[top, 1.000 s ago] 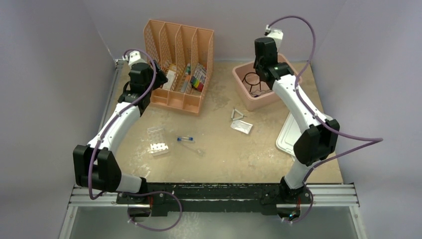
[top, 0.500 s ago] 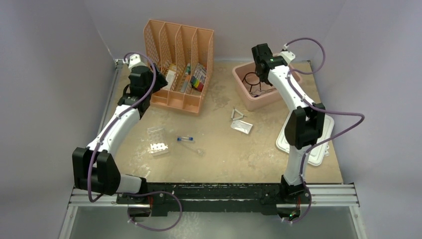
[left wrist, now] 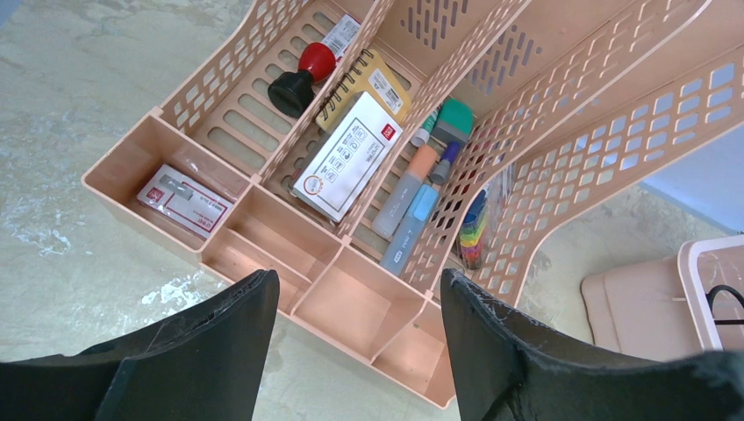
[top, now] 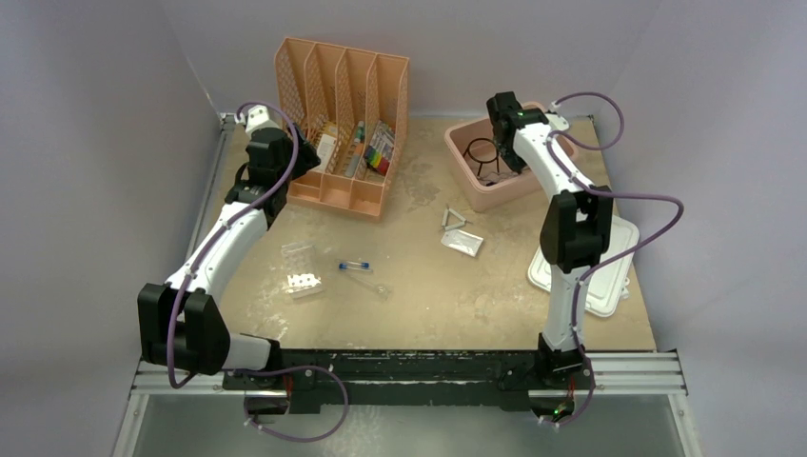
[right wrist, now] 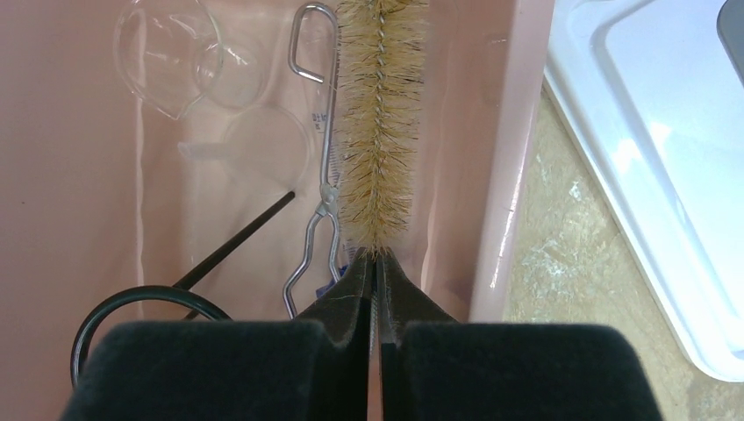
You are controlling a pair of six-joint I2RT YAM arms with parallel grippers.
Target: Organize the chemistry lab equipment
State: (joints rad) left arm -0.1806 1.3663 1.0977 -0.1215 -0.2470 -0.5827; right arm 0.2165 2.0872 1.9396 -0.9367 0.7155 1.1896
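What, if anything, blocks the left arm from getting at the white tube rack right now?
Probably nothing, so yes. The left gripper is open and empty by the peach organizer; the white tube rack lies uncovered on the table on that arm's side. The arm would need to fold back toward it.

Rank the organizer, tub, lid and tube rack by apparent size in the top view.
1. Organizer.
2. Tub and lid: they look alike, and the right arm covers part of the lid, so no ranking.
3. Tube rack.
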